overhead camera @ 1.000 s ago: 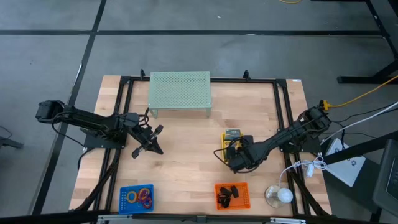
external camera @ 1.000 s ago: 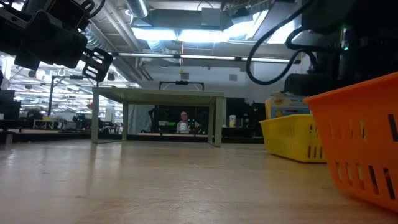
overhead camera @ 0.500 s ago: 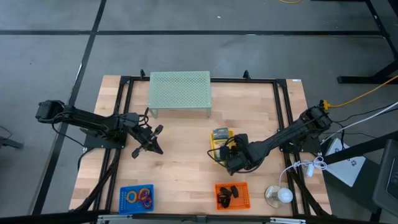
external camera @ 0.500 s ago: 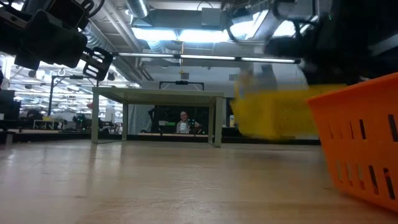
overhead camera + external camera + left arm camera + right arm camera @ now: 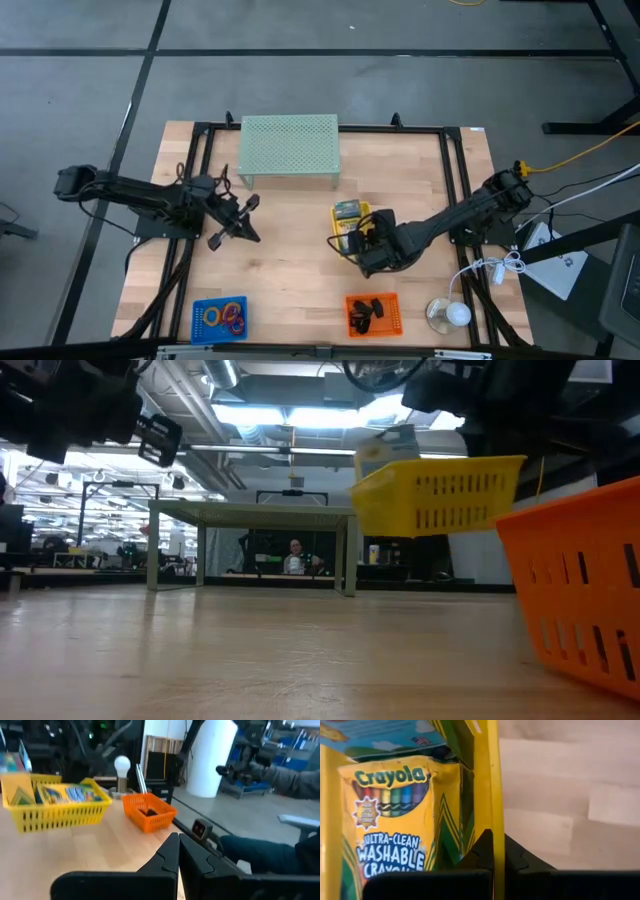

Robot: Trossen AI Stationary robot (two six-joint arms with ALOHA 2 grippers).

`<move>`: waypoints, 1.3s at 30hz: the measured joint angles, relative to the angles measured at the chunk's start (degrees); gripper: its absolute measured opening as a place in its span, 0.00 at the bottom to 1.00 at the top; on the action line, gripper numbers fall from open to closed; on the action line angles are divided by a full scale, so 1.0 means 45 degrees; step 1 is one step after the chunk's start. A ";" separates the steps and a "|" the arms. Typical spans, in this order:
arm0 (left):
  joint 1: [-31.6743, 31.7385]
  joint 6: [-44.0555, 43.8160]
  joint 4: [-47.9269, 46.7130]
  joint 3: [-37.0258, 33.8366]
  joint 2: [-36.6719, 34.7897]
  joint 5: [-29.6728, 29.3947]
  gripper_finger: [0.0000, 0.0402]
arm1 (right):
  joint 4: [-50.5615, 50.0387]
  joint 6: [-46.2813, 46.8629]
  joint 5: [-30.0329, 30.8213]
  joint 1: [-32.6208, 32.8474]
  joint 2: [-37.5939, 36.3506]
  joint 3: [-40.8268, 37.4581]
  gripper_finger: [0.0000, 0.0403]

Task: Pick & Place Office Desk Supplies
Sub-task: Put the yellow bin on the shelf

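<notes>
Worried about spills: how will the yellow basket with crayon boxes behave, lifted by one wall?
The yellow basket hangs nearly level off the table, so it seems stiff. The right gripper pinches one thin wall, so it may swing. Upright crayon boxes could shift.

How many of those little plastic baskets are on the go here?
3. The blue basket sits at the table's front left, the orange basket at front centre-right, and the yellow basket hangs lifted in the right tool.

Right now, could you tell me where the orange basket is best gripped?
Probably by one upright wall of the orange basket, coming from straight above: the top is open and the thin rim would fit between closing fingers. The black clips lie mid-basket, so the walls are clear.
</notes>
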 joint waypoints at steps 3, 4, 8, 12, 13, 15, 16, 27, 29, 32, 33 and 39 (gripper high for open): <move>0.0603 0.0163 -0.2147 0.0519 -0.1207 0.0351 0.01 | -0.0030 -0.0492 0.0327 -0.0186 0.0000 0.0251 0.00; 0.0820 0.0377 -0.3182 0.0754 -0.1652 0.0282 0.01 | -0.0018 -0.0704 0.0474 -0.0263 0.0000 0.0368 0.00; 0.1395 0.1021 -0.5882 0.1460 -0.3247 -0.1557 0.01 | -0.0013 -0.1604 0.0956 -0.0678 0.0000 0.0896 0.00; 0.1619 0.0099 -0.5935 0.1546 -0.4476 -0.2979 0.01 | 0.0025 -0.2913 0.1625 -0.1248 0.0000 0.1677 0.00; 0.1630 -0.0162 -0.6002 0.1542 -0.4720 -0.3290 0.01 | 0.0020 -0.3281 0.1725 -0.1422 0.0000 0.1892 0.00; 0.1606 -0.0708 -0.6082 0.1542 -0.5085 -0.3818 0.01 | 0.0201 -0.4079 0.1922 -0.1768 0.0000 0.2334 0.00; 0.1604 -0.0911 -0.6174 0.1542 -0.5254 -0.4137 0.01 | 0.0442 -0.4554 0.1989 -0.1948 0.0000 0.2540 0.00; 0.1601 -0.0612 -1.0382 0.2644 -0.6851 -1.0337 0.01 | 0.4415 -1.0862 0.0782 -0.4706 -0.0005 0.3834 0.01; 0.1601 -0.0736 -1.0777 0.3090 -0.7013 -1.0871 0.01 | 0.5022 -1.1636 0.0155 -0.5289 -0.0005 0.3834 0.01; 0.1596 -0.0478 -1.2032 0.4069 -0.7170 -1.3378 0.01 | 0.5377 -1.2368 -0.0329 -0.6067 -0.0002 0.3834 0.01; 0.1596 -0.0484 -1.2432 0.4393 -0.7196 -1.4267 0.01 | 0.5380 -1.2493 -0.0360 -0.6304 -0.0001 0.3834 0.01; 0.1601 -0.0526 -1.3462 0.5296 -0.7225 -1.6785 0.01 | 0.5489 -1.2797 -0.1189 -0.8013 0.0000 0.3834 0.01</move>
